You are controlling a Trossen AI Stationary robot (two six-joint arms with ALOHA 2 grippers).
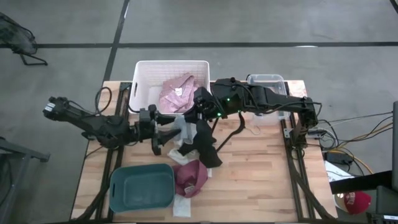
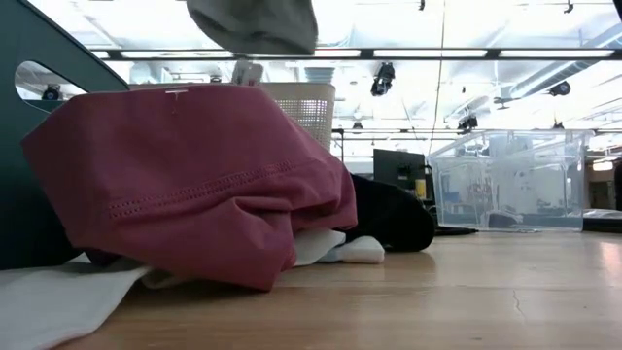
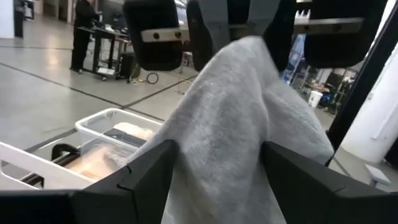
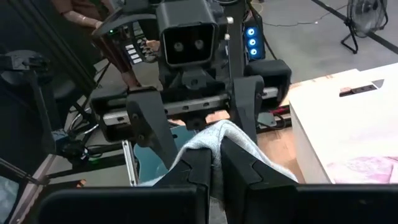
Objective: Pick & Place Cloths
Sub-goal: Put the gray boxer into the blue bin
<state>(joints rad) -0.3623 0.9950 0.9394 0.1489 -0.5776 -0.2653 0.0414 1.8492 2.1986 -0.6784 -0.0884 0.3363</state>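
Left end effector (image 1: 166, 138) open — right end effector (image 4: 216, 163) pinched shut, facing it.

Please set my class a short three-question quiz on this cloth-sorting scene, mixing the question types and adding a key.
1. True or false: the right gripper is shut on the grey cloth.
2. Which lies in the white basket? A: pink shirt. B: maroon piece. C: wire hanger.
3. In one word, is the left gripper open or shut?

Key
1. True: its fingers pinch the cloth's fold.
2. A.
3. Open: its fingers stand apart on either side of the grey cloth.
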